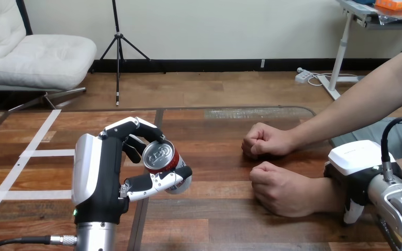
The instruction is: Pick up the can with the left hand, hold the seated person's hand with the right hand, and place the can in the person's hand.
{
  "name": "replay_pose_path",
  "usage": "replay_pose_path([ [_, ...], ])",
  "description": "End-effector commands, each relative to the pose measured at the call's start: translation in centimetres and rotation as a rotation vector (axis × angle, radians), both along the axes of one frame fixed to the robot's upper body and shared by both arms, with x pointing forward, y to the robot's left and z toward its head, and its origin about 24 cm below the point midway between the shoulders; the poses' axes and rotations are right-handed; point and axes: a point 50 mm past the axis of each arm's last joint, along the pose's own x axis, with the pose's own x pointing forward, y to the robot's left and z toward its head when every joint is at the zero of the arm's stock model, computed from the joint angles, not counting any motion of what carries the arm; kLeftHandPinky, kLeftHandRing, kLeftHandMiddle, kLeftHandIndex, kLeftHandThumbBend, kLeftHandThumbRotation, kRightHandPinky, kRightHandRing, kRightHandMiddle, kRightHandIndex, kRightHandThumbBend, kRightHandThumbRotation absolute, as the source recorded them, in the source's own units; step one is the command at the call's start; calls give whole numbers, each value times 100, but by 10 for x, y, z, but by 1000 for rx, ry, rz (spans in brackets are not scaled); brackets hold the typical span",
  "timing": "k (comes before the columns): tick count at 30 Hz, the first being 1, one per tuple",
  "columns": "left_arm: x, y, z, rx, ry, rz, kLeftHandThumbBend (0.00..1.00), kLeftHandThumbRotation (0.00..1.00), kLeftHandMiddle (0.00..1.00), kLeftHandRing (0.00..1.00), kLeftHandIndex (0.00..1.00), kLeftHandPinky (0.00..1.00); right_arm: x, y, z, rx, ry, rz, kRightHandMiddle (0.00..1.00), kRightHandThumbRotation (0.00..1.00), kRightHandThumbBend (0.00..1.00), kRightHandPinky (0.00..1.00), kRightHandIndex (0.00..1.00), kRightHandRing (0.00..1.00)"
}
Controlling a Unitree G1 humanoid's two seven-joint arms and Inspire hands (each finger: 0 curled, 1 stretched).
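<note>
Nearest, at the lower left, the robot's left forearm rises from the bottom edge and ends in the left robot hand [103,180], its white back shell turned to the left. This robot hand is clamped on the can [163,162]: its fingers [131,127] curl over the can from the far side and the thumb [154,184] crosses beneath it on the near side. The can is red with a silver lid. It is tilted, not upright. Its long axis leans so that the lid with its pull tab faces up and toward the camera, while the base points down, away and slightly right. The can sits over the left-middle of the wooden counter [214,219], well apart from the person's hands.

At the lower right, the robot's right arm comes in from the corner. The right robot hand [357,162] lies on the wrist of the person's nearer hand [280,189], touching it; I cannot tell whether it is closed round that wrist. The nearer hand is a closed fist resting on the counter, knuckles toward the left.

Just beyond it, the person's farther hand [264,140] is also a closed fist on the counter, its forearm running up to the right edge. The two fists lie near each other but apart.

White tape lines [36,152] cross the counter's left part.
</note>
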Motion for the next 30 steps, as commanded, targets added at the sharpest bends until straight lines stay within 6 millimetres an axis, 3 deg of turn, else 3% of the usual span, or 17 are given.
replay_pose_path([
  [1,8,0,23,-17,-115,-2,76,0,40,35,42,29,13,-12,16,-44,-80,-25,78,0,67,83,76,79],
  [9,8,1,23,-17,-113,3,75,0,40,35,42,29,14,-15,12,-4,-115,-12,74,0,65,77,71,73],
  [15,9,1,21,-19,-117,3,76,0,40,35,42,29,14,-15,10,37,-144,1,68,0,66,65,66,64],
  [21,8,1,21,-16,-116,7,76,0,40,35,42,29,14,-14,10,80,-177,10,58,0,68,43,62,49],
  [26,8,2,21,-12,-115,8,76,0,40,35,41,29,15,-13,10,120,-189,8,42,0,70,24,56,31],
  [30,8,2,21,-12,-110,10,76,0,40,35,41,29,15,-13,12,153,-197,12,37,0,70,19,53,26],
])
